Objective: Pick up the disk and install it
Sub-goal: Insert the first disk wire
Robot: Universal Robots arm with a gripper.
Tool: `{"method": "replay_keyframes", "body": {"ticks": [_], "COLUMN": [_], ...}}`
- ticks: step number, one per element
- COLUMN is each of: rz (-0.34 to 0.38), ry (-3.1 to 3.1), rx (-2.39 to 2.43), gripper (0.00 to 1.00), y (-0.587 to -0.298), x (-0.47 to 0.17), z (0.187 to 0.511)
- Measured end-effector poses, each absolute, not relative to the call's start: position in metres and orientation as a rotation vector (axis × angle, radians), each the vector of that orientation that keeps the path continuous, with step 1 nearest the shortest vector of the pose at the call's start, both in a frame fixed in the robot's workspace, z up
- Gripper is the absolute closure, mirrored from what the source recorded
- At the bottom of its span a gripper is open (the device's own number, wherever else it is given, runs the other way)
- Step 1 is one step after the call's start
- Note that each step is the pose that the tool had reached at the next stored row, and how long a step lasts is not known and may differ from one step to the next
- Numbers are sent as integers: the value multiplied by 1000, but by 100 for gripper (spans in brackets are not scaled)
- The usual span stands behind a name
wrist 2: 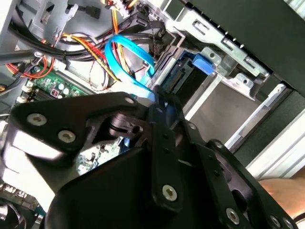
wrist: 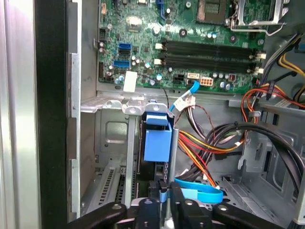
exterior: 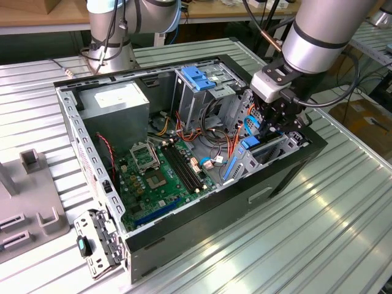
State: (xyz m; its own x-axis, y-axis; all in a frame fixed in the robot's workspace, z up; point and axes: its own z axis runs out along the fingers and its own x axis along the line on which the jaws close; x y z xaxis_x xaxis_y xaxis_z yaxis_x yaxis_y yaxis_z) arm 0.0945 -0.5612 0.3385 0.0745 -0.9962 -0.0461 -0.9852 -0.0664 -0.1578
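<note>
The gripper (wrist: 164, 194) clamps the edge-on disk (wrist: 157, 143) (blue rails showing).

The disk (wrist: 157, 143) stands on edge in a slot of the metal drive bay, directly ahead of the tool (wrist: 163, 193) and in line with its tip. From there it is seen end-on: a narrow dark body carrying a blue rail (wrist 2: 202, 64), whose squared blue end is at the far side from the tool. Its label face is hidden.
</note>
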Motion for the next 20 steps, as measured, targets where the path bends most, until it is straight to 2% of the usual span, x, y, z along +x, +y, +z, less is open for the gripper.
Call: {"method": "replay_keyframes", "body": {"ticks": [2,9,20], "rz": [-112,-112,-112], "ry": [2040,2039,2040], "rx": [-2190,-2190,-2190], "gripper": [64,64,64], "y": [-561,-561,-561], "x": [95,95,95], "z": [339,341,371]}}
